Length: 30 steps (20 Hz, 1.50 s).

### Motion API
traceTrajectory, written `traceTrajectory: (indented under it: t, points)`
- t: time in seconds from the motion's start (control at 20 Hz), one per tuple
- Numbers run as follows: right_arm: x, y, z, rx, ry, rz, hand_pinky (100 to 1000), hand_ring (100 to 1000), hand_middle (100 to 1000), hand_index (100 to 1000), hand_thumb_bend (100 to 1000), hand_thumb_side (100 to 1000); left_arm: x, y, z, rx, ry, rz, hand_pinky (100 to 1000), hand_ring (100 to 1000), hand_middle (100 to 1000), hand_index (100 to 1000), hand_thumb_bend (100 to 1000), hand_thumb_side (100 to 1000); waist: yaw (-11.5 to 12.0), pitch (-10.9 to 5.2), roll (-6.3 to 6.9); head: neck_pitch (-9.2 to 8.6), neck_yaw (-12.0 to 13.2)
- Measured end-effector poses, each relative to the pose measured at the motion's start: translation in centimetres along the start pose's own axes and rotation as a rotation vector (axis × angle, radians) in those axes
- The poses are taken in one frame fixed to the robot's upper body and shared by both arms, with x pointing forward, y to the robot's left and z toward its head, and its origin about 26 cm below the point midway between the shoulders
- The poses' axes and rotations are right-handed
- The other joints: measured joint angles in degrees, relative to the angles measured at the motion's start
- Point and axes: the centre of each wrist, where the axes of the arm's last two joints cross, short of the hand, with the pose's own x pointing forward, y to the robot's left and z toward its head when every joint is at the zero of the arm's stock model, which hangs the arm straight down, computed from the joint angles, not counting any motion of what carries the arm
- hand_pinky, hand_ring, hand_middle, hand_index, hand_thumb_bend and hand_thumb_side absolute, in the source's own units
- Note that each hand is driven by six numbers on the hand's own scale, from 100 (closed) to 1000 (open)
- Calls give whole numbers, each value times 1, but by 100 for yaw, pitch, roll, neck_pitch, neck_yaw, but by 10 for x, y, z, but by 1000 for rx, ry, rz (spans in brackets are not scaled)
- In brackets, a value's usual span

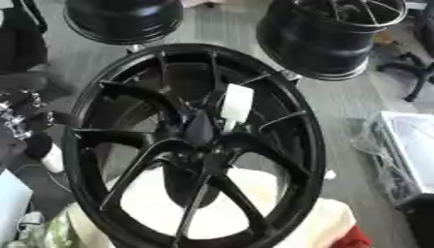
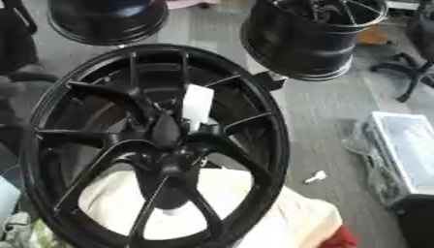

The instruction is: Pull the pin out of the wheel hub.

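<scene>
1. You have three black wheels in view. The biggest, the hub (image 1: 196, 145), fills the middle and leans with its spoked face up toward you; its lower rim sits on a cream cloth (image 2: 280, 213).
2. The two other wheels stand behind it on the floor: one at the far left (image 1: 123, 19), one at the far right (image 1: 326, 36), each showing its barrel side.
3. One white box (image 2: 407, 150) lies at the right edge, with crumpled clear plastic (image 1: 377, 145) just beside it.
4. One office chair (image 1: 415, 68) stands at the far right, by the right wheel.
5. One pin (image 1: 237, 105), a white flat-sided piece, stands tilted at the hub's centre, its lower end among the spokes just right of the dark middle cap (image 1: 200, 130).
6. One small white scrap (image 2: 315, 177) lies on the floor, right of the hub.
7. The floor (image 1: 339, 97) is grey, in plank-like strips.
8. Your left arm (image 1: 21, 121) shows only as dark, silver-jointed parts at the left edge; you cannot tell how its fingers stand. Your right hand shows nowhere.
</scene>
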Motion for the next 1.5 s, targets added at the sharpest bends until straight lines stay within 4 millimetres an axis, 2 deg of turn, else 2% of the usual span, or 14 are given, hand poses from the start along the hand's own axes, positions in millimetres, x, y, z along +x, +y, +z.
traceTrajectory:
  t: [0.35,0.6,0.8,1.05,1.35,1.5]
  points:
    - [51,18,-16,271,-176,151,804,700,746,837,100,194,0,0,4,-1,17,-11,781,953,836,839,115,689,-43,-22,-36,69,-47]
    - [76,24,-33,376,-263,243,815,714,752,838,100,112,-1,0,5,0,20,-9,781,954,836,838,113,689,-54,-23,-37,73,-71]
    - [99,33,-49,471,-347,293,822,725,759,841,100,100,-2,0,5,-3,19,-11,780,954,836,837,113,690,-47,-27,-35,76,-98]
    - [116,47,-61,560,-402,322,828,739,770,847,100,100,-3,-2,5,-13,24,-6,780,955,836,837,113,691,2,-60,-35,106,-149]
    - [133,69,-60,638,-430,342,833,749,775,851,100,103,-4,-3,4,-24,27,-2,780,957,837,837,113,690,63,-73,-34,118,-206]
    - [139,77,-55,683,-425,370,842,760,783,854,100,155,-4,-3,3,-31,30,1,780,958,837,837,111,690,75,-116,-37,118,-225]
